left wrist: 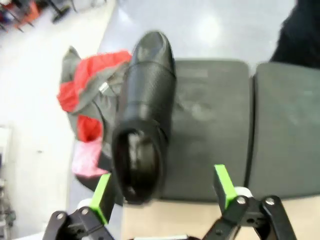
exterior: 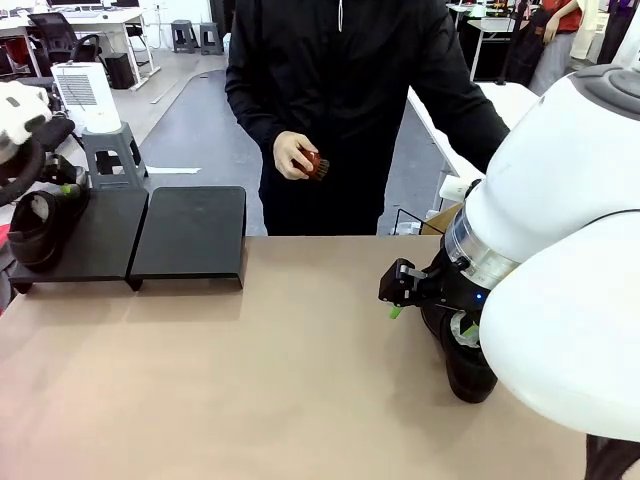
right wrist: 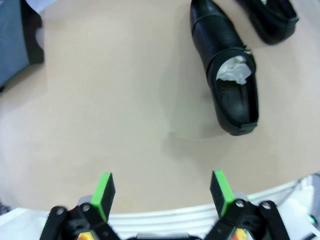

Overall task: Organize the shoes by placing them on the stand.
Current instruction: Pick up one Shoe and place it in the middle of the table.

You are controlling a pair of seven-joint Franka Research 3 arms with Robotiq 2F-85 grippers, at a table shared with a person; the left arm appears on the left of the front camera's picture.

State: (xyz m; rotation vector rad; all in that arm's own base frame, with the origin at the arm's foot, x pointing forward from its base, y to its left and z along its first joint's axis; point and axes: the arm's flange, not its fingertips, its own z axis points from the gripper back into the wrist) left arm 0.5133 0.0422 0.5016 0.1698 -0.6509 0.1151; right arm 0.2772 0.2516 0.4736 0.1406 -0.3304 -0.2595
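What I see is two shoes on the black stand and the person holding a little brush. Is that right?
Not quite. Only one shoe is on the stand, as the front view shows. The person's hand does hold a little brush.

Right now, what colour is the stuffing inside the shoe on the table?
White stuffing in the black shoe; clearest in the right wrist view.

Probably a robotics lab in an open office hall. A white robot arm [exterior: 560, 250] stands at a tan tabletop [exterior: 250, 380], with desks [exterior: 100, 18], an office chair [exterior: 55, 35] and stools [exterior: 195, 35] on the grey floor [exterior: 190, 130] behind.
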